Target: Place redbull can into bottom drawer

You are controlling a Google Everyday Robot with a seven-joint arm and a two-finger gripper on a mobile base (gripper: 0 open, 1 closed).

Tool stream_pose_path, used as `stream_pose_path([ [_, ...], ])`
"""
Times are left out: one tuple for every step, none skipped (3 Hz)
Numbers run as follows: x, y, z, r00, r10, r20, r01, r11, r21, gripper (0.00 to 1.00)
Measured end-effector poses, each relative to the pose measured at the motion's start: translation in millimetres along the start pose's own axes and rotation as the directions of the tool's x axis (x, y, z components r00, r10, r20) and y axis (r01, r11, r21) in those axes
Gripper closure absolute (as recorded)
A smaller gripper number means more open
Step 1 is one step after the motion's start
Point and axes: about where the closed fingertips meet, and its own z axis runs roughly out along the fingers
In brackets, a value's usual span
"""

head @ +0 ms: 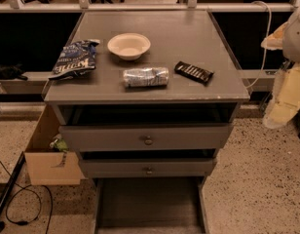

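The redbull can (145, 77) lies on its side on the grey cabinet top (189, 38), near the front edge, between the blue chip bag (74, 59) and the dark candy bar (194, 72). The bottom drawer (149, 204) is pulled out below the two knob-fronted drawers, and its dark floor shows nothing in it. My gripper (274, 39) is at the right edge of the view with the pale arm, off the cabinet's right side, well apart from the can and holding nothing that I can see.
A white bowl (129, 46) stands behind the can. The upper two drawers (147, 140) are slightly pulled out. An open cardboard box (45, 160) sits on the floor at the left, with cables (18, 204) beside it. A railing runs behind the cabinet.
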Motion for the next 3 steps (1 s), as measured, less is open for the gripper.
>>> stream_pose_path([
  [-0.1, -0.1, 0.0, 1.000, 0.000, 0.000, 0.000, 1.0000, 0.000, 0.00],
  [-6.3, -7.2, 0.8, 1.000, -0.003, 0.028, 0.003, 0.9999, 0.013, 0.00],
  [-24.3, -37.9, 8.6, 0.989, -0.062, 0.137, 0.057, 0.9976, 0.040, 0.00],
])
